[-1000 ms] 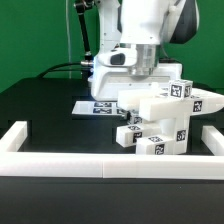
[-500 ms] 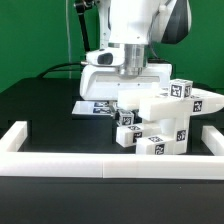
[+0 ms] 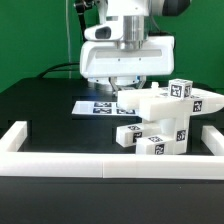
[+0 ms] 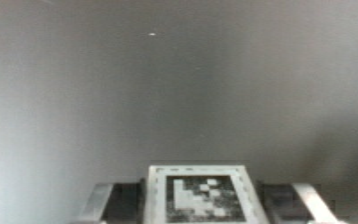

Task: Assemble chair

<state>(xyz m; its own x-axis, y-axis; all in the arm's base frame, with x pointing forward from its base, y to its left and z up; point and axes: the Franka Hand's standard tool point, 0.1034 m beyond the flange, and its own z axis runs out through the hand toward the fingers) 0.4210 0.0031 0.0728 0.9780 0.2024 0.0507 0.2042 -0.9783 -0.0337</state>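
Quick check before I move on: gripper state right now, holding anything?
Gripper: shut on a small tagged white chair part, lifted behind the partly built chair.

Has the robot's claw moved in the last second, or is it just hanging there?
Yes. Against the white chair, which sits where it was, the gripper has risen and drifted toward the exterior view's left, with a tagged white part between its fingers.

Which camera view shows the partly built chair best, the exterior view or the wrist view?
The exterior view shows it best: the chair stands there in full, its white blocky parts and their tags visible, beside the marker board. The wrist view shows only one tagged white part against plain grey, with nothing of the chair's shape.
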